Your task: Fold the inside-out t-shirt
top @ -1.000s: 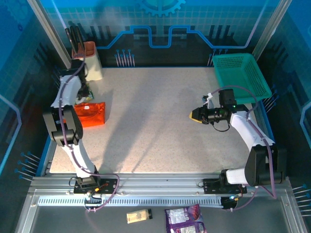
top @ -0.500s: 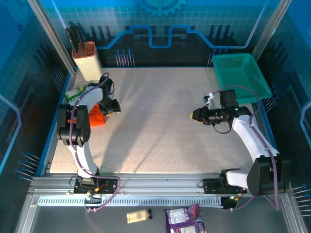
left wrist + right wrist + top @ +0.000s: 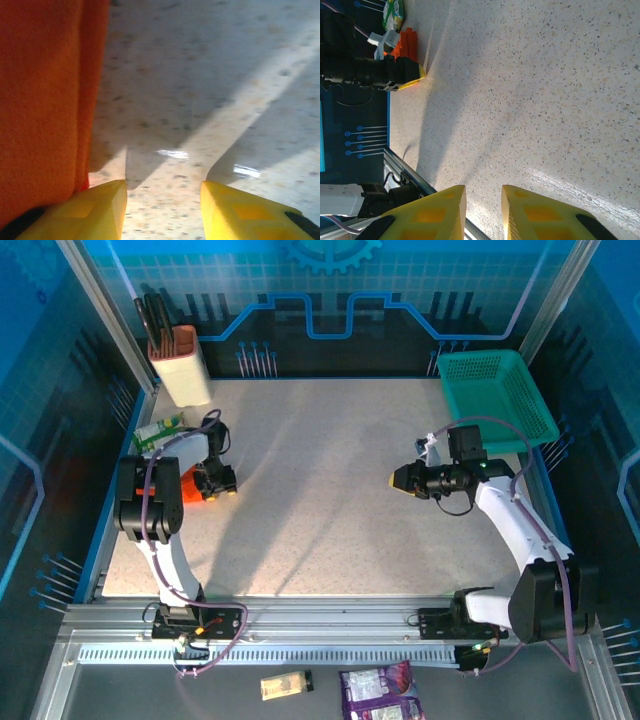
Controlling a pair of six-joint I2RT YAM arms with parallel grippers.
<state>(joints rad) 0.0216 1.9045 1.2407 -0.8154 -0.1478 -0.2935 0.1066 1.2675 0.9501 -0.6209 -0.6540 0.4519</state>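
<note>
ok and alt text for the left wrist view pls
The orange-red t-shirt runs down the left side, lying on a pale speckled table. The left gripper has its two yellow fingers apart at the bottom edge, with bare table between them and the shirt's edge just beside one finger.

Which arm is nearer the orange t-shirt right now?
Left. The left arm has its jaws right beside the t-shirt, open over bare table. The right arm is far across the table, near the teal basket.
</note>
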